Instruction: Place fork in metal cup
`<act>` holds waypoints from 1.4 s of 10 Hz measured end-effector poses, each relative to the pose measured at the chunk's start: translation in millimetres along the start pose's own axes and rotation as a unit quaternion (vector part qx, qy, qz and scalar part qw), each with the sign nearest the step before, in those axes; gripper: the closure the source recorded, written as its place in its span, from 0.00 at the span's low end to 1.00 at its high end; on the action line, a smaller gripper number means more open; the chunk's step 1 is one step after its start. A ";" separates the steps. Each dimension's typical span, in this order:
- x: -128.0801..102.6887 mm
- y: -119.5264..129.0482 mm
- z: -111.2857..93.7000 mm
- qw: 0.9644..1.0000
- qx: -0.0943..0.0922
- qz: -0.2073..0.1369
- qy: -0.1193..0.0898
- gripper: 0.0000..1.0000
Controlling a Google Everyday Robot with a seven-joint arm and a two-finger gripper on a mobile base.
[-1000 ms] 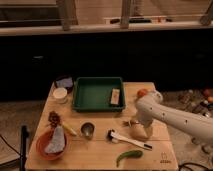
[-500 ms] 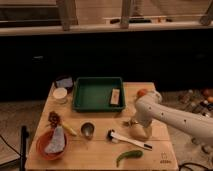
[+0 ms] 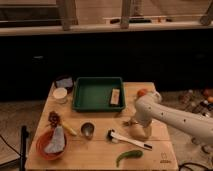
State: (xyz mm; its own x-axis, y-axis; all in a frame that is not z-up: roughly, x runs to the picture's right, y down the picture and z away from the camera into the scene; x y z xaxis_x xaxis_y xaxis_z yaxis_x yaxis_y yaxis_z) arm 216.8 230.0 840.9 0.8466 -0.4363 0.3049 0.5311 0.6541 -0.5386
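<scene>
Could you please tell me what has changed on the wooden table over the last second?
Nothing visibly changed. The tool of the white arm stays low over the right side of the wooden table, beside the long white-handled utensil with a black head. The small round steel cup and the green rectangular tray are where they were.

My white arm (image 3: 172, 118) reaches in from the right and bends down; my gripper (image 3: 133, 123) hangs low over the tabletop (image 3: 100, 151).
</scene>
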 end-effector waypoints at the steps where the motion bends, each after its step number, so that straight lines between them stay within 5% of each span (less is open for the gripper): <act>1: 0.4 0.8 0.7 1.000 0.000 0.003 0.000 0.20; 6: 7.6 0.5 10.2 1.000 -0.003 0.022 -0.005 0.23; 14: 7.7 -1.5 2.8 1.000 -0.005 0.023 -0.008 0.98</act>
State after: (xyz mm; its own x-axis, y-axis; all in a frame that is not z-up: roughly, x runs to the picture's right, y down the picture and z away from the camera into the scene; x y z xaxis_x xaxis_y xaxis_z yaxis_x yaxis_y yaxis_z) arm 222.7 227.4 846.3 0.8703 -0.3968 0.2918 0.4918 0.6672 -0.5594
